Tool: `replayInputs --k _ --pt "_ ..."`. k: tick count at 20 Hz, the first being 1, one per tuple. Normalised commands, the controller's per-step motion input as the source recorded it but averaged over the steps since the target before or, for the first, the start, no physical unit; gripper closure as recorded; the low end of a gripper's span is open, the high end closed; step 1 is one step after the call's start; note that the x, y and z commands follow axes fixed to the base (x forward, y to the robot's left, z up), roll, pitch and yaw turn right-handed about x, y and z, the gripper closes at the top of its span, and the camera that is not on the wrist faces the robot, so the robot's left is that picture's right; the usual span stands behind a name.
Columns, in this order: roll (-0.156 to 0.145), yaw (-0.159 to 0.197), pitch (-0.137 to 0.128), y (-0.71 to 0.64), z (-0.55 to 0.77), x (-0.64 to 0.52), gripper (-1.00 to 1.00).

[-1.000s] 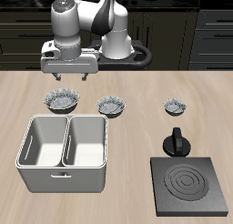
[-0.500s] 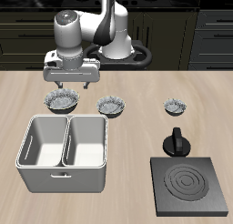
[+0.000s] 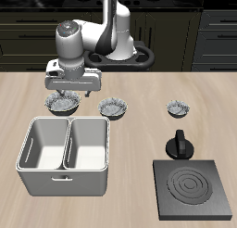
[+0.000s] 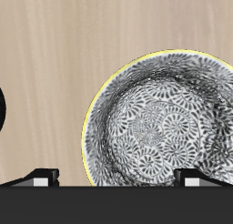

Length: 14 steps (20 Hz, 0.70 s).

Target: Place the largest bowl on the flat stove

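The largest bowl stands behind the white basin, grey-white and speckled with a smooth rim. My gripper hangs open just above it, fingers spread wide and holding nothing. In the wrist view the largest bowl fills much of the picture, yellow-edged with a patterned inside, offset toward one fingertip of my gripper. The flat stove, black with dark rings, lies near the table's front edge, far from the gripper. Its black knob stands at the stove's back edge.
A white two-compartment basin sits just in front of the largest bowl. Two smaller matching bowls stand in the same row across the table. Dark cabinets run behind the table.
My gripper has come down and slightly forward toward the largest bowl. The bowls, basin and stove have not moved.
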Motion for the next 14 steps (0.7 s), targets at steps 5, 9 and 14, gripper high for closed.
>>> replayInputs --k 5,9,14 --pt "0.009 -0.010 0.026 0.05 -0.20 -0.03 -1.00" --pt "0.010 -0.004 0.043 0.04 -0.23 0.02 -1.00" --pt "-0.003 -0.012 0.035 -0.01 -0.20 0.03 -1.00"
